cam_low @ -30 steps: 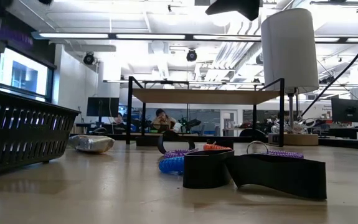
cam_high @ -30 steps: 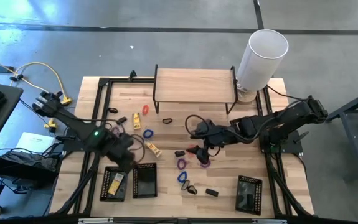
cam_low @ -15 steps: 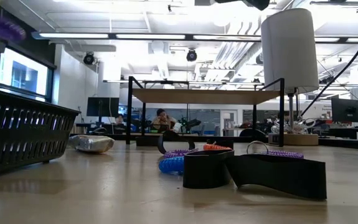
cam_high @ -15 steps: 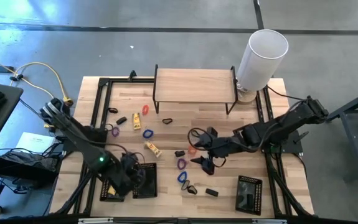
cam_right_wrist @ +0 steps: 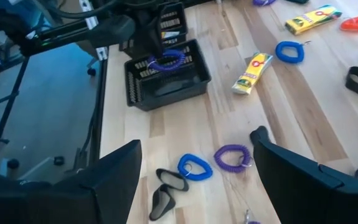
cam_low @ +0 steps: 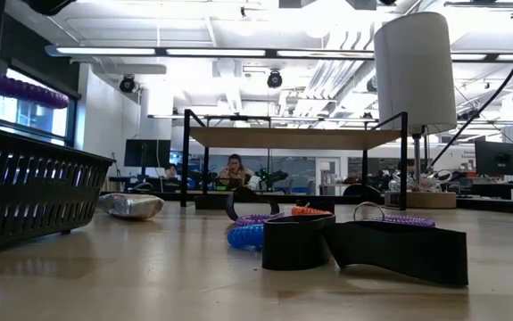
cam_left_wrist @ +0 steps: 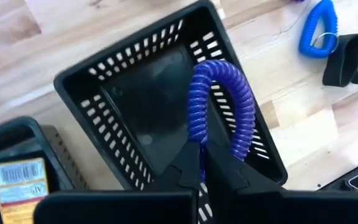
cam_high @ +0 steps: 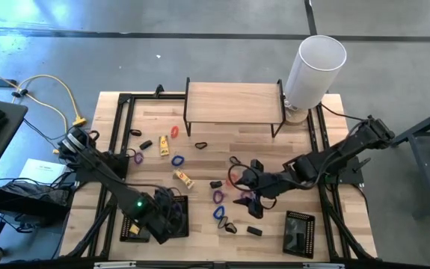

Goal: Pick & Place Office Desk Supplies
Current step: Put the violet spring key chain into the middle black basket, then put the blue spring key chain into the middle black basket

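Left hand (cam_left_wrist: 202, 163) is clamped on a purple coiled loop (cam_left_wrist: 219, 99), its fingers pinched together on the loop's lower end, and holds it just above an empty black mesh tray (cam_left_wrist: 91, 93). From overhead the hand (cam_high: 162, 213) and its arm cover most of that tray (cam_high: 176, 218), so the loop itself cannot be made out there. At table height only part of the loop (cam_low: 15, 86) shows, above the tray's wall (cam_low: 33, 192), and the hand is cut off at the frame's edge. Beside this tray sits a second mesh tray (cam_high: 134, 221) with a yellow packet (cam_left_wrist: 18, 180) lying in it, half hidden by the hand.

Right hand (cam_high: 250, 187) hangs over the middle of the surface (cam_high: 304, 134), its fingers (cam_right_wrist: 113, 171) spread wide apart and holding nothing. Below it lie a blue loop (cam_right_wrist: 193, 167), a purple loop (cam_right_wrist: 231, 157) and two black clip-like pieces (cam_right_wrist: 166, 190); farther off are a yellow packet (cam_right_wrist: 252, 71) and another blue loop (cam_right_wrist: 289, 51). A third mesh tray (cam_high: 298, 232) stands near the front right; what it holds is too dark to tell. Behind stand a wooden shelf (cam_high: 234, 101) and a tall white cylinder (cam_high: 313, 67).
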Robot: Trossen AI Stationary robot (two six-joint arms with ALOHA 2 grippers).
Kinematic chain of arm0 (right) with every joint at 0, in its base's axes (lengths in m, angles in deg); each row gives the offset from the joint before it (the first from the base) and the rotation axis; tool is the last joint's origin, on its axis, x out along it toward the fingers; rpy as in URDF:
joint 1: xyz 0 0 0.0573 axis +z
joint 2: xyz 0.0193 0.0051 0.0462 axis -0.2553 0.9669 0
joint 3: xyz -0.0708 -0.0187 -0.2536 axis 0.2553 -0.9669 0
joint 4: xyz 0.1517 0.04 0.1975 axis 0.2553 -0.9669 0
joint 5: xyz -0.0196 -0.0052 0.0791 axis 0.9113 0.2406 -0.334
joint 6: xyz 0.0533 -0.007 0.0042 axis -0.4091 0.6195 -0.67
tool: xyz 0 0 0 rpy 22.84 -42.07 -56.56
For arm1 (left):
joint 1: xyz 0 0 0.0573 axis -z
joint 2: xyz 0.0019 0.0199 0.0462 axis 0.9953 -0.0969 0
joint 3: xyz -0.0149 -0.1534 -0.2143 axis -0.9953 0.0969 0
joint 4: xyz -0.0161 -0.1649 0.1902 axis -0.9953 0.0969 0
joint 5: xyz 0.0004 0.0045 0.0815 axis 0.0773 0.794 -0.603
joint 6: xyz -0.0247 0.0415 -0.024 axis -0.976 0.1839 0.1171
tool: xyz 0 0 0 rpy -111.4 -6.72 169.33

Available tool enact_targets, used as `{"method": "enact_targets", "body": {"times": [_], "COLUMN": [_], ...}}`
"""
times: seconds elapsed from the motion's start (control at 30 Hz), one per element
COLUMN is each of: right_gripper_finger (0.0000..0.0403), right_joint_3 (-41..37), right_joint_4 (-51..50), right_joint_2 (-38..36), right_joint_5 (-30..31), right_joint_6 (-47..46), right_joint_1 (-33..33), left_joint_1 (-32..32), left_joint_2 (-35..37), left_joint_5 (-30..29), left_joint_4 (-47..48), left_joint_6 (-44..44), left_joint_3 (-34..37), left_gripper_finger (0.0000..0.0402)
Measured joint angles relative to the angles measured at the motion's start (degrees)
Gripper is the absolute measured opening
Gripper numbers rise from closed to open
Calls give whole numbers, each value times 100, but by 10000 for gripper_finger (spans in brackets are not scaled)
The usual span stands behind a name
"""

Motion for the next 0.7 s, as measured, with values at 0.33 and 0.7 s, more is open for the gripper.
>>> {"method": "enact_targets", "body": {"times": [0.33, 0.7], "right_gripper_finger": [298, 298], "right_joint_3": [0, 0], "right_joint_4": [-35, -45], "right_joint_2": [0, 0], "right_joint_5": [0, 2], "right_joint_6": [-1, 10], "right_joint_1": [154, 171], "left_joint_1": [103, 9], "left_joint_2": [-463, -200], "left_joint_5": [184, 323], "left_joint_4": [2, 1], "left_joint_6": [-695, -495], "left_joint_3": [4, 7], "left_gripper_finger": [73, 138]}}
